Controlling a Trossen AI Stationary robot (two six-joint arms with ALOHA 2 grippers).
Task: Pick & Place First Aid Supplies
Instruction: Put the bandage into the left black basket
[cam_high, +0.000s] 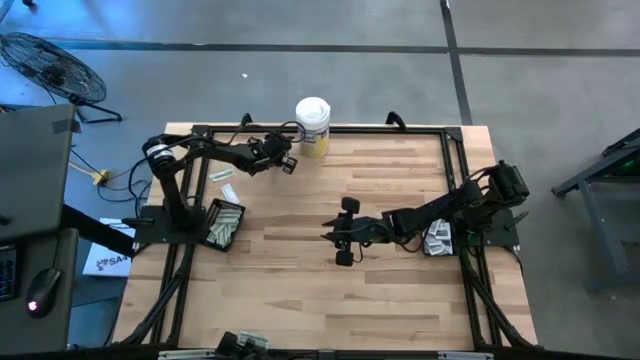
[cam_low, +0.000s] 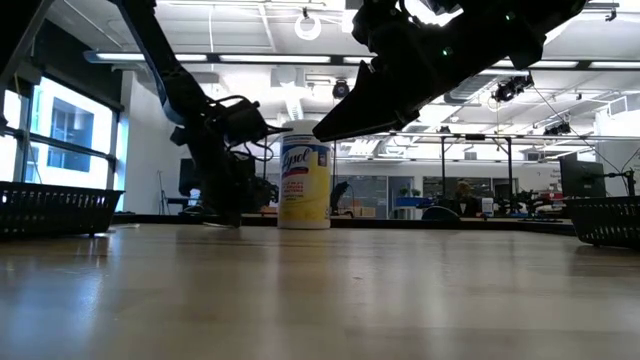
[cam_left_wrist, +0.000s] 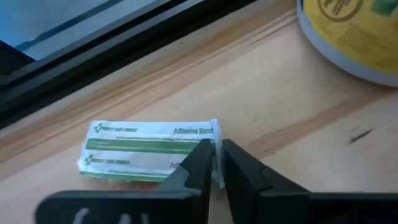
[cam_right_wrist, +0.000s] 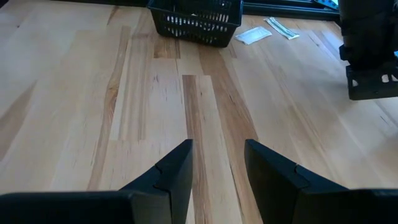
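Note:
A green-white strip packet (cam_left_wrist: 143, 152) of the first aid supplies lies flat on the wood near the table's far rail, beside the white-lidded yellow canister (cam_high: 313, 125). My left gripper (cam_left_wrist: 216, 148), seen in the high view left of centre, is shut on one end of it. Two more packets (cam_high: 222, 175) (cam_high: 230, 193) lie on the table near the left black basket (cam_high: 225, 222), which holds several packets. My right gripper (cam_high: 345, 233) hovers open over the table's middle, with nothing between its fingers (cam_right_wrist: 177, 165). My left gripper pinches the packet's short end (cam_left_wrist: 212, 132), the one toward the canister, between its two fingertips. The fingers slant down from above and lie across the packet's length. The packet lies flat on the table.
The canister (cam_low: 305, 185) stands upright at the far edge, close to my left gripper. A second black basket (cam_high: 437, 238) with packets sits at the right under my right arm. Dark frame rails (cam_high: 400, 130) run along the table's edges. Bare wood lies across the middle and near side.

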